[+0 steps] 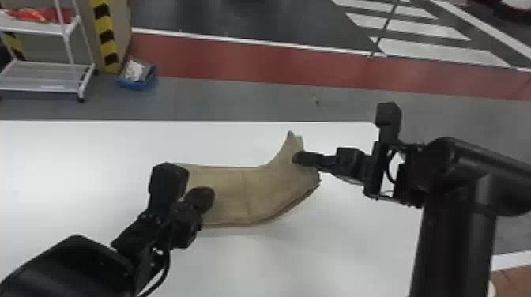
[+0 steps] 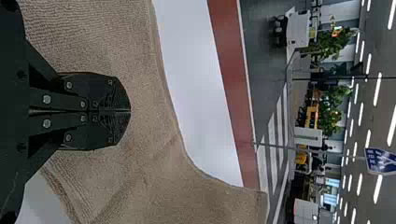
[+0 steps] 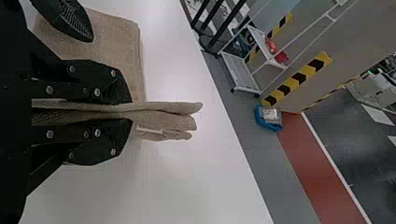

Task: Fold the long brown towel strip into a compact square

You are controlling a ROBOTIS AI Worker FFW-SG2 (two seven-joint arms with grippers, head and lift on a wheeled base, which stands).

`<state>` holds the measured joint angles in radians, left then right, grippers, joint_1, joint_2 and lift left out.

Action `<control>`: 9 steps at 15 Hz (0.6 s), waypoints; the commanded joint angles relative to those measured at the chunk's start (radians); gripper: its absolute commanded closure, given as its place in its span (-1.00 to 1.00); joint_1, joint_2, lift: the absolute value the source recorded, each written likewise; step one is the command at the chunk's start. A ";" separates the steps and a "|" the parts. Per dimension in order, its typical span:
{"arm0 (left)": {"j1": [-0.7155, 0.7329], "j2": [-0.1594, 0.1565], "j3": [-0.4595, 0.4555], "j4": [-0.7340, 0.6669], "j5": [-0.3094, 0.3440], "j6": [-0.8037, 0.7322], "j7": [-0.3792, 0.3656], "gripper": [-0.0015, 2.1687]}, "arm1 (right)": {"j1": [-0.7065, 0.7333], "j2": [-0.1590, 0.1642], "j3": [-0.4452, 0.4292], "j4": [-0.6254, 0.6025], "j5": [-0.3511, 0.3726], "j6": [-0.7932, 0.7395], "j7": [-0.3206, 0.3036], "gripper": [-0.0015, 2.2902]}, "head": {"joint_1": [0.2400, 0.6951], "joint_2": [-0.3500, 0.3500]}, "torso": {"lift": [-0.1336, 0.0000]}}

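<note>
The brown towel [image 1: 245, 193] lies as a layered strip across the white table, its right end lifted and bunched. At that raised end is my right gripper [image 1: 297, 158]; in the right wrist view the right gripper [image 3: 125, 112] is shut on the folded towel [image 3: 163, 116], whose layers stick out past the fingers. My left gripper [image 1: 206, 197] is over the towel's left part. In the left wrist view the left gripper [image 2: 130, 111] has its fingers together above the towel [image 2: 140, 60], with no cloth between the tips.
The white table [image 1: 79, 158] extends around the towel, its far edge behind. Beyond it on the floor stand a white shelf cart [image 1: 43, 75] and a blue bin [image 1: 136, 81]. The left gripper [image 3: 70, 21] also shows in the right wrist view, close to the right one.
</note>
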<state>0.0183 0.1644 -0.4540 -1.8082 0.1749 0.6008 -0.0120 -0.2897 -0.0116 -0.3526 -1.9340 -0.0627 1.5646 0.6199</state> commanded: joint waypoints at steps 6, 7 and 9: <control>0.023 0.003 0.098 -0.088 -0.017 0.104 -0.025 0.94 | -0.014 -0.001 -0.045 -0.016 -0.035 0.008 0.004 -0.15 | 1.00 -0.63 | -0.85; 0.019 0.003 0.097 -0.059 -0.017 0.104 -0.031 0.94 | -0.013 -0.001 -0.049 -0.017 -0.048 0.008 0.004 -0.15 | 1.00 -0.61 | -0.85; 0.003 -0.003 0.087 0.001 -0.022 0.089 -0.040 0.94 | -0.013 0.001 -0.052 -0.019 -0.077 0.008 0.004 -0.15 | 1.00 -0.57 | -0.85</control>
<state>0.0309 0.1644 -0.3618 -1.8453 0.1561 0.7007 -0.0497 -0.3028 -0.0120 -0.4033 -1.9517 -0.1203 1.5701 0.6248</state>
